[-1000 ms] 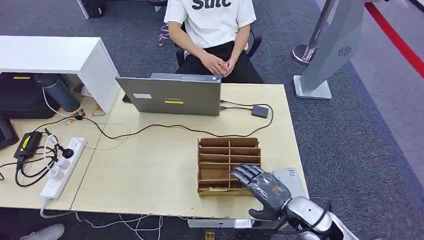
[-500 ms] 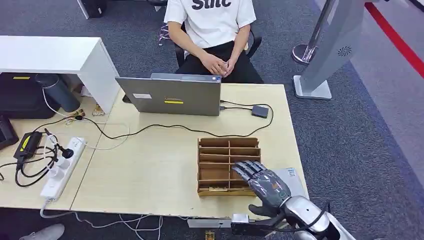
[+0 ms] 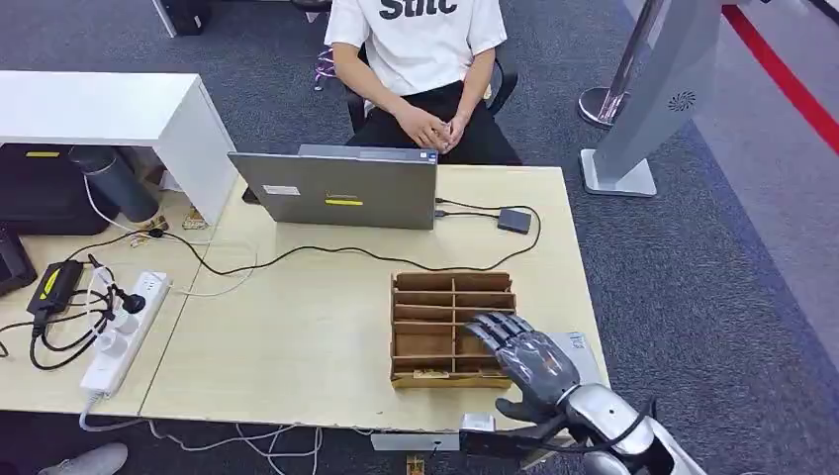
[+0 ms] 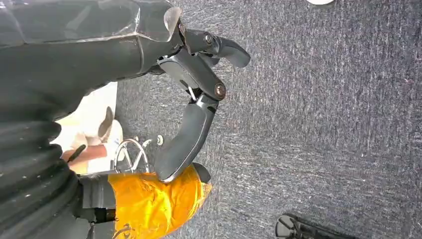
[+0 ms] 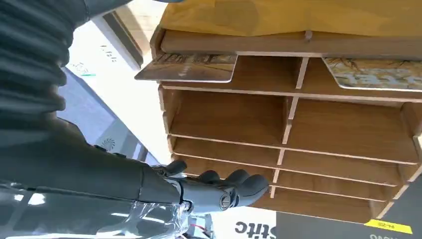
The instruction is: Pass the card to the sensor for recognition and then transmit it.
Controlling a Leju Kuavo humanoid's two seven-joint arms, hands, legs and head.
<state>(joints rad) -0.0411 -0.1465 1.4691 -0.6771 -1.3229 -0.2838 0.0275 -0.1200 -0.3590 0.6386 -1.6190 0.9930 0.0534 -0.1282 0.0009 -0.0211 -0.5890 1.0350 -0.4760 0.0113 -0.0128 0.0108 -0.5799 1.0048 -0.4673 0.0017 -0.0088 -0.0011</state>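
A wooden slotted organiser (image 3: 435, 297) stands on the table's near right part. In the right wrist view a card (image 5: 189, 68) pokes out of one end slot of the organiser (image 5: 298, 124), and a second card (image 5: 378, 74) lies in the slot beside it. A card's edge (image 3: 425, 374) lies in the organiser's nearest row. My right hand (image 3: 524, 356) hovers over the organiser's near right corner with fingers (image 5: 224, 191) stretched out and holding nothing. The small dark sensor box (image 3: 513, 220) sits cabled beside the laptop (image 3: 341, 186). My left hand (image 4: 194, 99) hangs over carpet, holding nothing.
A person sits behind the laptop with hands clasped (image 3: 435, 129). Cables, a power strip (image 3: 124, 332) and a charger cover the table's left side. A pale flat sheet (image 3: 582, 348) lies right of the organiser. A grey stand (image 3: 633, 119) rises off the table's far right.
My right hand has crept a little to the right over the organiser's near right corner, still holding nothing. Nothing else on the table has moved.
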